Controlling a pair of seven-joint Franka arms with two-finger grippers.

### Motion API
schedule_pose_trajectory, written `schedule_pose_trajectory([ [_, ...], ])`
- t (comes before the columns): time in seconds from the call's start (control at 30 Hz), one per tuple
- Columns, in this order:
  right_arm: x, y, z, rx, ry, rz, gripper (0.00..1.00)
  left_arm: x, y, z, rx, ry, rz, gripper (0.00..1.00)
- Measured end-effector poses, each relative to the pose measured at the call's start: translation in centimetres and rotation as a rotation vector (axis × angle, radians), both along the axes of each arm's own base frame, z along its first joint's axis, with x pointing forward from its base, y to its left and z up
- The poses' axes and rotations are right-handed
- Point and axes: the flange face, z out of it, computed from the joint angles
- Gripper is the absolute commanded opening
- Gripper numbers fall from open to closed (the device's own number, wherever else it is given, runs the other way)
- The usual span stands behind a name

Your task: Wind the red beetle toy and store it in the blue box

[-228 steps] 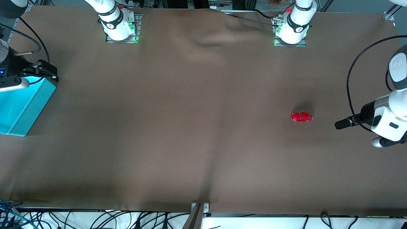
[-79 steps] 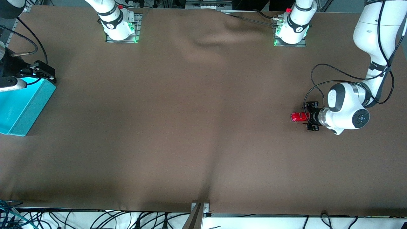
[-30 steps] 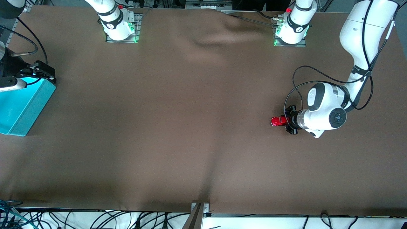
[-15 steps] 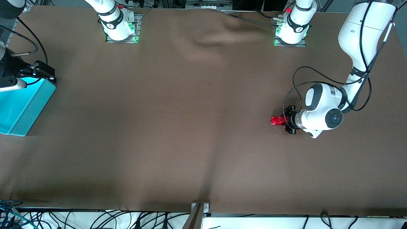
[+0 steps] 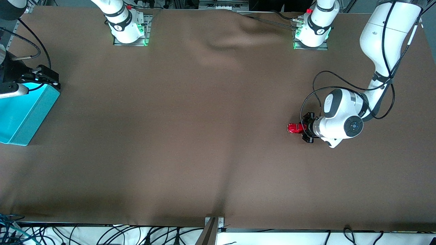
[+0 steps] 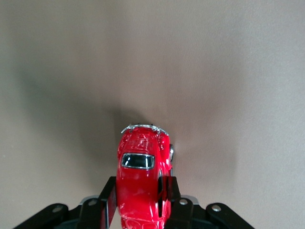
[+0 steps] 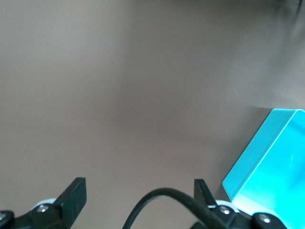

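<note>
The red beetle toy [image 5: 293, 128] sits on the brown table cloth [image 5: 190, 136] toward the left arm's end of the table, at roughly three o'clock from the table's centre in the front view. The left gripper [image 5: 301, 128] is clamped on the toy; the left wrist view shows both fingers [image 6: 109, 206] pressed against its sides [image 6: 141, 183]. The blue box [image 5: 21, 110] stands at about nine o'clock, at the right arm's end, well apart from the toy. The right gripper [image 7: 138, 191] waits over the box's rim, its fingers spread apart and holding nothing.
</note>
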Motion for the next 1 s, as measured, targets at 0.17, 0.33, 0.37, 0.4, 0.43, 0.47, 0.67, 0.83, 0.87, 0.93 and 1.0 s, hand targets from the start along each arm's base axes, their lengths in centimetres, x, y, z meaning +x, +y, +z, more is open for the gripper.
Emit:
schedule_pose_trajectory([
  [0.17,0.0,0.0,0.0,0.0,0.0,0.0,1.0,0.0,0.0,-0.1,0.0,0.001,0.001,0.0],
  [0.33,0.0,0.0,0.0,0.0,0.0,0.0,1.0,0.1,0.5,-0.1,0.003,0.002,0.008,0.0],
  [0.37,0.0,0.0,0.0,0.0,0.0,0.0,1.0,0.1,0.7,-0.1,0.004,0.003,0.01,0.0],
  [0.4,0.0,0.0,0.0,0.0,0.0,0.0,1.0,0.1,1.0,-0.1,0.006,0.004,0.014,0.0],
  [0.43,0.0,0.0,0.0,0.0,0.0,0.0,1.0,0.1,1.2,-0.1,0.008,0.005,0.017,0.0],
  [0.47,0.0,0.0,0.0,0.0,0.0,0.0,1.0,0.1,1.4,-0.1,0.01,0.005,0.02,0.0],
  [0.67,0.0,0.0,0.0,0.0,0.0,0.0,1.0,0.2,3.0,-0.1,0.024,0.01,0.041,0.0],
  [0.83,0.0,0.0,0.0,0.0,0.0,0.0,1.0,0.3,4.2,-0.1,0.036,0.014,0.058,0.0],
  [0.87,0.0,0.0,0.0,0.0,0.0,0.0,1.0,0.3,4.4,-0.1,0.038,0.014,0.061,0.0],
  [0.93,0.0,0.0,0.0,0.0,0.0,0.0,1.0,0.3,4.8,-0.1,0.042,0.015,0.066,0.0],
  [1.0,0.0,0.0,0.0,0.0,0.0,0.0,1.0,0.3,5.2,-0.1,0.045,0.016,0.072,0.0],
])
